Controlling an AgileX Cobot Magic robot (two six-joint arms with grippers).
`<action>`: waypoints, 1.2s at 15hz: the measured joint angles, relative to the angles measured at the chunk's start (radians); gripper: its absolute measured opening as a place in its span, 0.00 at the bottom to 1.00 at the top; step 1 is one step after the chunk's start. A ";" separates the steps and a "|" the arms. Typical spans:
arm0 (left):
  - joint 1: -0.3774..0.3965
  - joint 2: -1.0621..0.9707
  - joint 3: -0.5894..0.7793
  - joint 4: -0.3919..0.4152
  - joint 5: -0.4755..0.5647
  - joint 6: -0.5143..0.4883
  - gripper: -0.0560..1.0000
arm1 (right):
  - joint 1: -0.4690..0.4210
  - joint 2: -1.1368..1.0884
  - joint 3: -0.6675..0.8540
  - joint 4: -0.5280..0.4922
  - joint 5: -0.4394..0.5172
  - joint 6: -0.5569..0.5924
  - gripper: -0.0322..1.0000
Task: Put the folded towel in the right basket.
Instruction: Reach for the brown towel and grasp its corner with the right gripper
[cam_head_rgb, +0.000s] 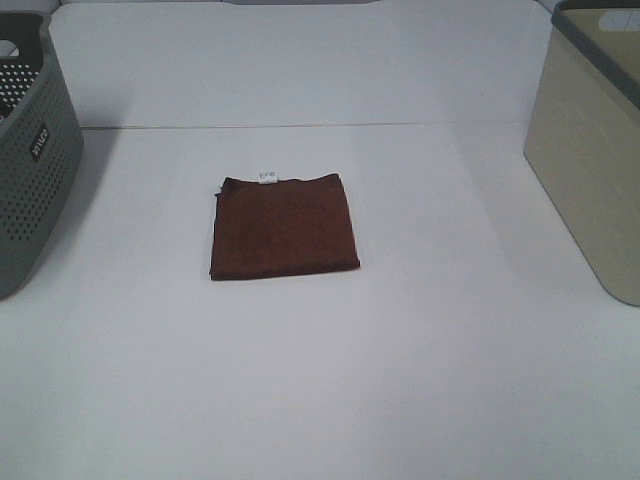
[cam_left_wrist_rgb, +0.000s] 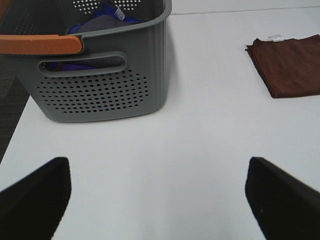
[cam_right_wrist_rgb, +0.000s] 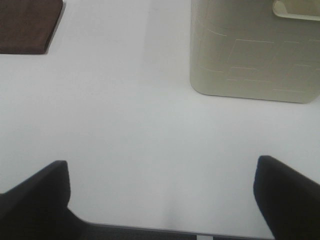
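Note:
A folded dark brown towel (cam_head_rgb: 283, 227) with a small white tag lies flat in the middle of the white table. It also shows in the left wrist view (cam_left_wrist_rgb: 288, 65) and, in part, in the right wrist view (cam_right_wrist_rgb: 27, 24). The right basket (cam_head_rgb: 595, 150) is beige with a grey rim and stands at the right edge; it also shows in the right wrist view (cam_right_wrist_rgb: 255, 50). Neither arm shows in the exterior high view. My left gripper (cam_left_wrist_rgb: 157, 200) is open and empty over bare table. My right gripper (cam_right_wrist_rgb: 162, 200) is open and empty near the table's front edge.
A grey perforated basket (cam_head_rgb: 30, 160) stands at the left edge. In the left wrist view this basket (cam_left_wrist_rgb: 100, 85) has an orange handle (cam_left_wrist_rgb: 40, 44) and holds blue and grey cloth (cam_left_wrist_rgb: 100, 22). A seam crosses the white table (cam_head_rgb: 320, 380) behind the towel.

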 joint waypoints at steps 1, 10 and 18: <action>0.000 0.000 0.000 0.000 0.000 0.000 0.89 | 0.000 0.000 0.000 0.000 0.000 0.000 0.96; 0.000 0.000 0.000 0.000 0.000 0.000 0.89 | 0.000 0.000 0.000 0.000 0.000 0.000 0.96; 0.000 0.000 0.000 0.000 0.000 0.000 0.89 | 0.000 0.000 0.000 0.000 0.000 0.000 0.96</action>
